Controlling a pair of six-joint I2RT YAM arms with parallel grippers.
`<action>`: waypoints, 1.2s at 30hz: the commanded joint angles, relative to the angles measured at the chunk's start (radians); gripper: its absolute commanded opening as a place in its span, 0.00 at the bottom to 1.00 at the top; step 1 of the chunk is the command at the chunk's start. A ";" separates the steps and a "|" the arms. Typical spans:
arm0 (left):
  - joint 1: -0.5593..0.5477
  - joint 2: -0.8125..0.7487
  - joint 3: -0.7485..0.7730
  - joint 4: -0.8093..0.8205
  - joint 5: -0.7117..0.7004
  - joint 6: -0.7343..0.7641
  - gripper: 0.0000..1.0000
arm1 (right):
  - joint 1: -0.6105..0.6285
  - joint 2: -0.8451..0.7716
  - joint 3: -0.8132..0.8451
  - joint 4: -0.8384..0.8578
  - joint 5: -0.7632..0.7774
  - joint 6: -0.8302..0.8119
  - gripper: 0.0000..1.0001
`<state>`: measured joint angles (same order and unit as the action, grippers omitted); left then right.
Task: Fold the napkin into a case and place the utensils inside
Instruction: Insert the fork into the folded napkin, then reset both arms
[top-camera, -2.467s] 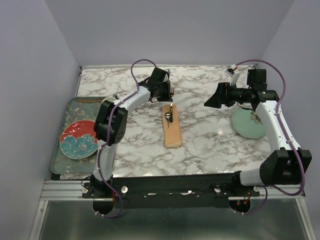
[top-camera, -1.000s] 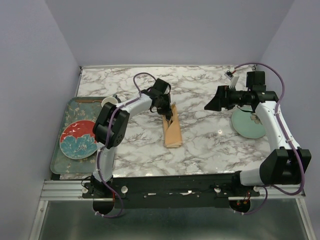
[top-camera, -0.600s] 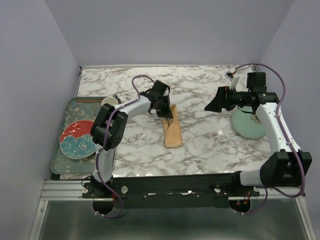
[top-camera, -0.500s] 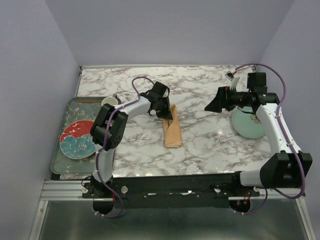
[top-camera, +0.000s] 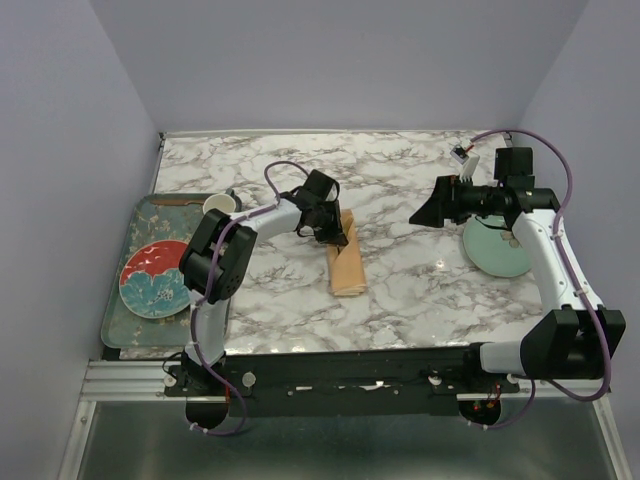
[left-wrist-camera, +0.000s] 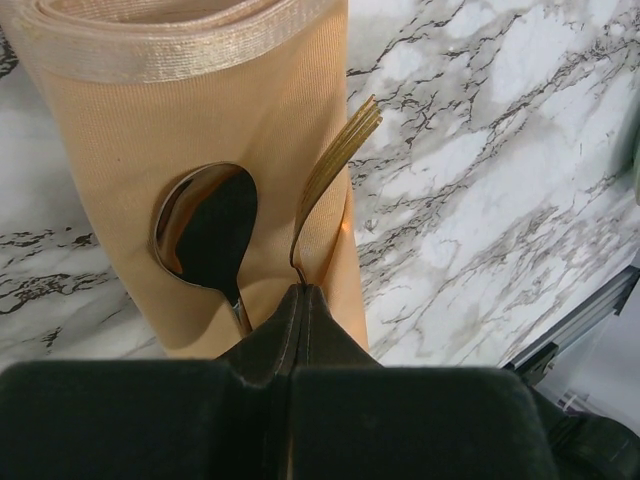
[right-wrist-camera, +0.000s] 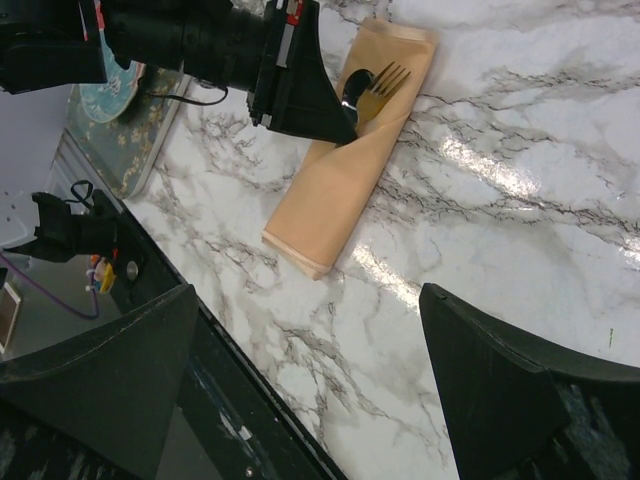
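**Left gripper pinches the fork at the case, right gripper hangs wide**

And here we are at the middle of the marble table (top-camera: 420, 290), where the peach-orange case (top-camera: 347, 268) lies flat as a slim folded strip, its long axis running away from the arms. The left gripper (left-wrist-camera: 300, 292) is down at the far end of that strip, jaws clenched tight, and the neck of the gold fork (left-wrist-camera: 335, 165) runs straight into the fingertips: it has the fork in its grasp. Look at the left wrist view: the fork head sits along one long edge of the case, tines fanned and tipped up off the cloth. Just beside it, the spoon (left-wrist-camera: 205, 230) rests bowl-up on the cloth, its neck slipping out of sight under the same fingers. Both handles are tucked down inside the fold.

Over on the other side, the right gripper (top-camera: 422, 210) hangs above the table with its jaws spread wide and nothing between them. It sits well apart from the case, with the pale green plate (top-camera: 492, 250) close beside that arm. From its wrist camera the whole case shows, lying diagonally, with the two utensil heads side by side at one end.

On the left edge of the table lies the grey patterned tray (top-camera: 118, 315), carrying a red flowered plate (top-camera: 157, 280) and a small white cup (top-camera: 218, 205).
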<state>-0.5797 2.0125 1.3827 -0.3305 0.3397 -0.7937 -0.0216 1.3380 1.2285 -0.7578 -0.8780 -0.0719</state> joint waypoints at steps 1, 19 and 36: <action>-0.006 -0.044 -0.028 0.039 0.042 -0.032 0.00 | -0.006 -0.026 -0.015 -0.020 -0.007 -0.011 1.00; 0.015 -0.227 0.113 -0.188 -0.166 0.333 0.63 | -0.006 0.015 0.066 -0.021 -0.022 -0.026 1.00; 0.340 -0.379 0.483 -0.604 -0.236 0.777 0.99 | -0.087 -0.006 0.028 0.141 0.168 0.030 1.00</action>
<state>-0.2794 1.7023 1.9709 -0.8135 0.2073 -0.0978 -0.0792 1.3560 1.3411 -0.6895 -0.8017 -0.0772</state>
